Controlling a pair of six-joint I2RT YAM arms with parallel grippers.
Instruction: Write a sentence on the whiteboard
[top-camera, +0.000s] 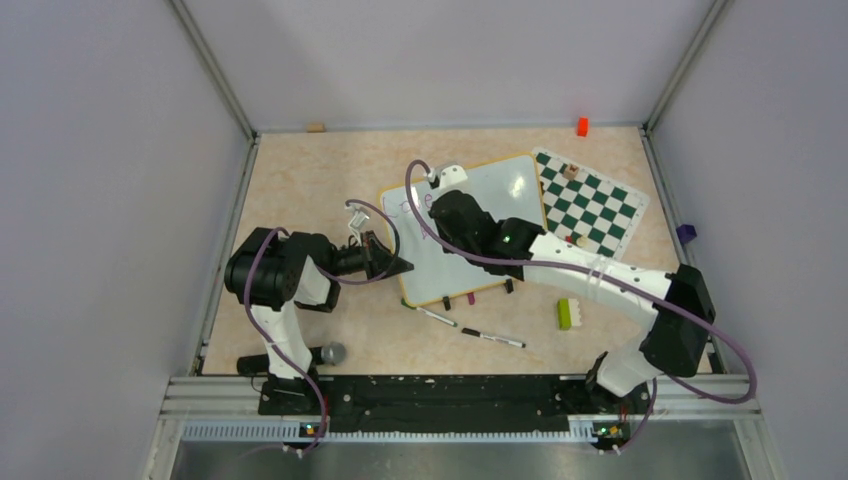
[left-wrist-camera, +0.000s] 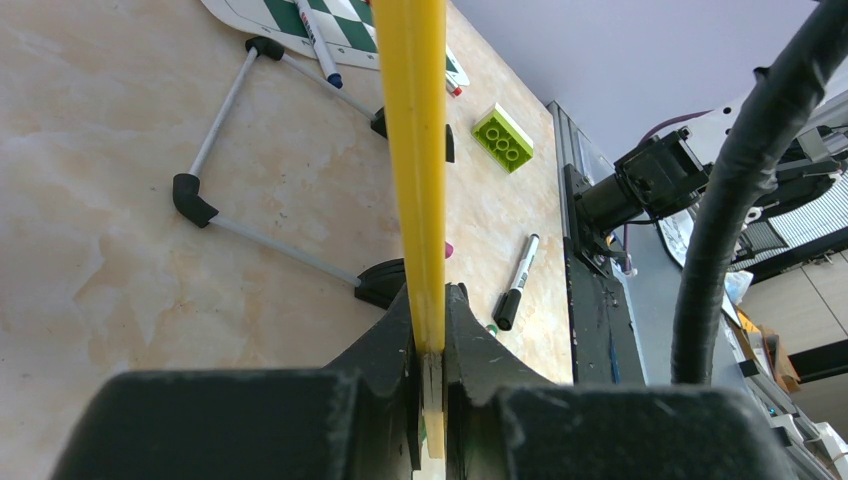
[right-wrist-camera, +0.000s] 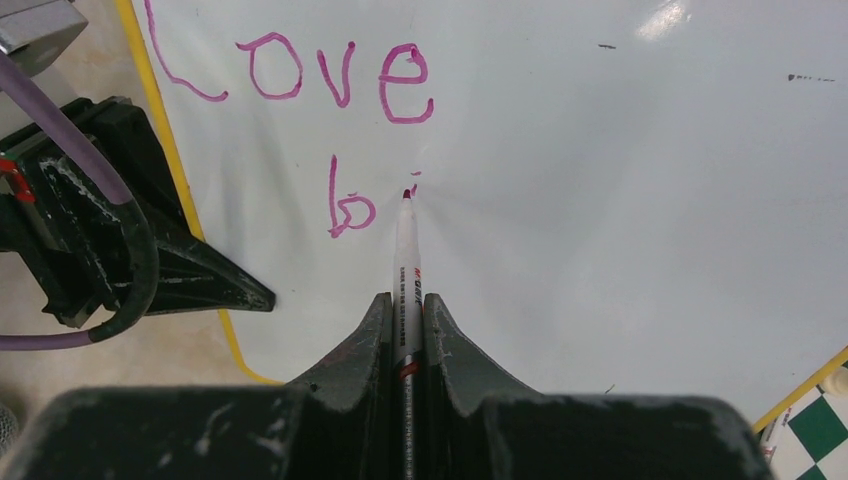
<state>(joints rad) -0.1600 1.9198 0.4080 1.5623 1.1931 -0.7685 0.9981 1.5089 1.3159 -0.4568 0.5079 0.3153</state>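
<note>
Your right gripper (right-wrist-camera: 405, 305) is closed on a white marker (right-wrist-camera: 406, 250), the two dark fingers pinching the barrel with no gap to spare. That marker's long axis runs straight out from the fingers, and its magenta tip rests on the whiteboard (right-wrist-camera: 620, 200) just right of a lone letter "b". From the overhead camera, your right arm (top-camera: 600, 280) rises from its base at the near right, bends at the elbow close to the right wall, then reaches left across the table with the wrist over the board's far left part. Your left arm (top-camera: 280, 290) stands bent at the near left, forearm level and pointing right, and the left gripper (left-wrist-camera: 430, 310) is clamped on the board's yellow frame (left-wrist-camera: 415, 150) at its left edge. The whiteboard sits mid-table, right beside a green-and-white chess mat (top-camera: 590, 200), long axis running left to right with the right end farther from you. The sentence (right-wrist-camera: 340, 80) reads "Love" on the top line, then "b" and a small dot below it, and the lines follow the board's long side. Overhead, the right wrist hides the marker and its gripper. Whether the board lies flat or leans on its wire stand (left-wrist-camera: 265, 240) is unclear. Two loose markers (top-camera: 435, 317) and a green brick (top-camera: 565, 313) lie on the table in front of the board.
</note>
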